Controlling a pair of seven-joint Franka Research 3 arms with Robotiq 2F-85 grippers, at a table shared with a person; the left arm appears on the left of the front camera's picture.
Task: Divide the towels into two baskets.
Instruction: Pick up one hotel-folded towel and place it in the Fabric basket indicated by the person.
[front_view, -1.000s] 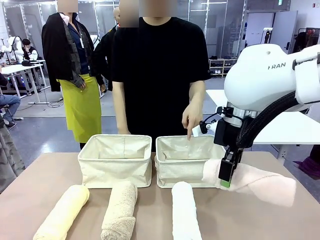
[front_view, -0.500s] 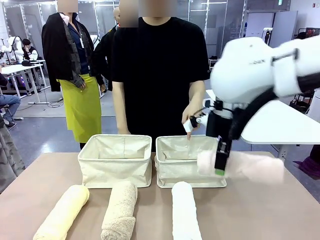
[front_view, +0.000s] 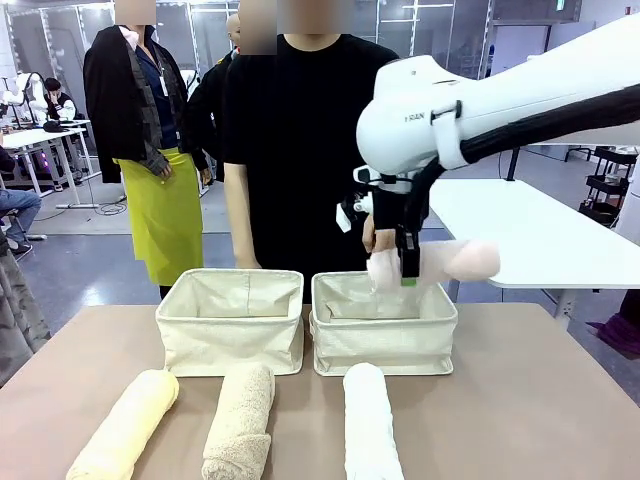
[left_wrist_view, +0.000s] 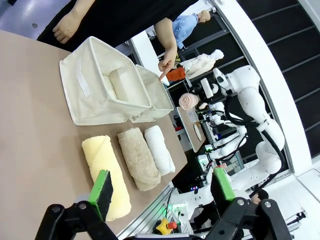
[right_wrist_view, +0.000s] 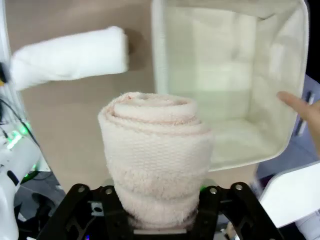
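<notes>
Since the earlier frame the right gripper (front_view: 405, 272) has swung the pink towel (front_view: 455, 262) up and leftward, from beside the right basket (front_view: 385, 345) to above its open mouth. Its jaws clamp the roll near one end, and the other end juts past the basket's right rim. The left gripper (left_wrist_view: 163, 185) hovers with jaws apart over the table's near edge. There the yellow towel (front_view: 125, 425), beige towel (front_view: 240, 415) and white towel (front_view: 370, 425) lie apart, in front of both baskets.

Bright, even indoor light; soft shadows; wrist views wide-angle distorted, slightly blurry.
</notes>
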